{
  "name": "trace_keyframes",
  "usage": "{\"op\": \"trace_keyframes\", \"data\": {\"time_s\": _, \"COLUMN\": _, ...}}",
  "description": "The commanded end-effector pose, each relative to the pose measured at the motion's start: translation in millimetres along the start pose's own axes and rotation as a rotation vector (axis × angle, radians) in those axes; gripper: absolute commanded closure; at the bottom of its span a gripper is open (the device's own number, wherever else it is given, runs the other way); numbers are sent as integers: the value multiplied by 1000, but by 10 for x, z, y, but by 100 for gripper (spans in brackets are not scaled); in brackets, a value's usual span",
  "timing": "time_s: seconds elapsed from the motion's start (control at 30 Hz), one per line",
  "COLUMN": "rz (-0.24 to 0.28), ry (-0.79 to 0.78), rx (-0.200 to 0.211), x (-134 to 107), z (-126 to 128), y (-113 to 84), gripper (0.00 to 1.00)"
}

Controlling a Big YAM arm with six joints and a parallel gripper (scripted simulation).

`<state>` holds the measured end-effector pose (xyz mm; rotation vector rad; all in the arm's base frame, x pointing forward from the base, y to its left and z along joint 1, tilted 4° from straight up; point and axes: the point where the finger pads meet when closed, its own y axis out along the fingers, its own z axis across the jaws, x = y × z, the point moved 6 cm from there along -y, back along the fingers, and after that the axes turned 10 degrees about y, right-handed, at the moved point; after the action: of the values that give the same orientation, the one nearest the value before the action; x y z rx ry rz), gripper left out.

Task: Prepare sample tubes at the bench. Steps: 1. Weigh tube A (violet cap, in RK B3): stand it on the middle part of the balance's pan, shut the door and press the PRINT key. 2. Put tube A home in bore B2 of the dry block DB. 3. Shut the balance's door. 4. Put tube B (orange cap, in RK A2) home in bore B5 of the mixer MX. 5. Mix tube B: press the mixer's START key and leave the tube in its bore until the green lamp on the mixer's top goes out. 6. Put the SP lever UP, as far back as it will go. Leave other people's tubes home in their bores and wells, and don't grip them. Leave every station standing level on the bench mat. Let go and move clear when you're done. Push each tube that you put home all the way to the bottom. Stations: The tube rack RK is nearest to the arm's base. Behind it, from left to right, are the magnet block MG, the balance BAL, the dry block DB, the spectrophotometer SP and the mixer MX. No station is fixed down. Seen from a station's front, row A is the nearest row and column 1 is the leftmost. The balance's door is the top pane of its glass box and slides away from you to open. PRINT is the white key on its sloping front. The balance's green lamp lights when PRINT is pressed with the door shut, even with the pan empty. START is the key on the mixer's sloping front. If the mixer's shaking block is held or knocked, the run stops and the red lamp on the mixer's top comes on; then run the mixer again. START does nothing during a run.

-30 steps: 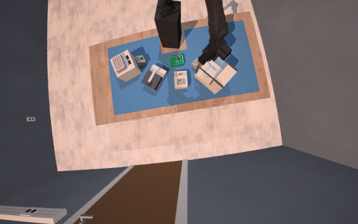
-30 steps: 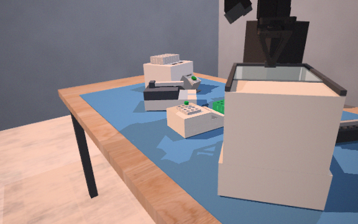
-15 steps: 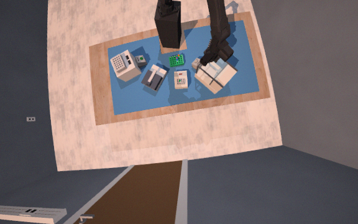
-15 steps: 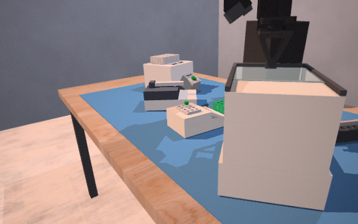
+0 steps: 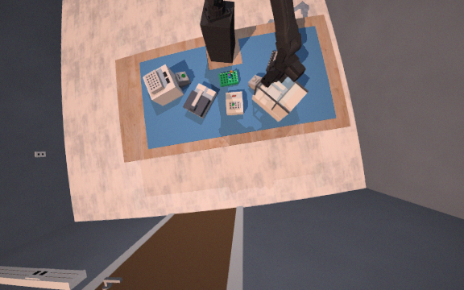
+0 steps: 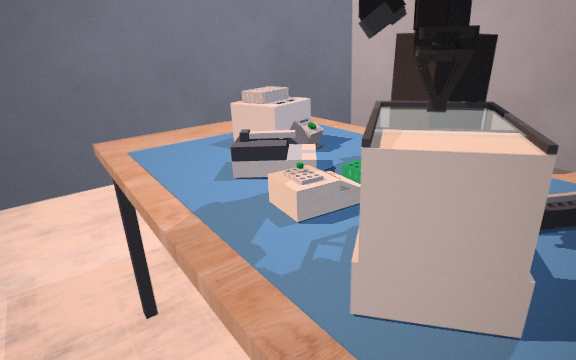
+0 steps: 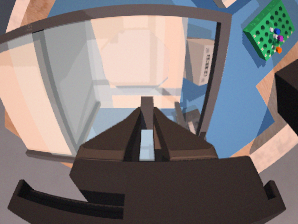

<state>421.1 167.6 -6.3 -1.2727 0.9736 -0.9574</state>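
The gripper [image 5: 266, 82] [image 6: 436, 103] [image 7: 146, 119] points down at the top of the balance [image 5: 292, 98] [image 6: 448, 210] and is shut on the dark handle [image 7: 147, 103] of the glass door [image 6: 433, 119]. A narrow gap shows between the door and the dark front bar [image 7: 216, 80], so the door looks slightly open. The pan [image 7: 134, 57] shows through the glass with no tube on it. The green rack [image 5: 223, 83] [image 7: 257, 32] holds tube A with a violet cap [image 7: 281, 38] and tube B with an orange cap [image 5: 231, 72] [image 7: 279, 50]. The balance's lamp is not distinguishable.
The dry block [image 5: 229, 110] [image 6: 288, 200] stands beside the balance. Beyond it are the spectrophotometer [image 5: 191, 105] [image 6: 253, 167], its white lever [image 5: 198, 97] [image 6: 270, 134] lying low, and the mixer [image 5: 167, 94] [image 6: 253, 117]. The dark magnet block [image 6: 568, 216] stands on the balance's other side.
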Motion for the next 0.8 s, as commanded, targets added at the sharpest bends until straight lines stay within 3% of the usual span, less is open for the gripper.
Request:
{"op": "trace_keyframes", "data": {"time_s": 0.0, "rz": 0, "ry": 0, "rx": 15, "x": -83, "z": 205, "y": -30, "gripper": 94}}
{"op": "trace_keyframes", "data": {"time_s": 0.77, "rz": 0, "ry": 0, "rx": 16, "x": -123, "z": 414, "y": -33, "gripper": 94}}
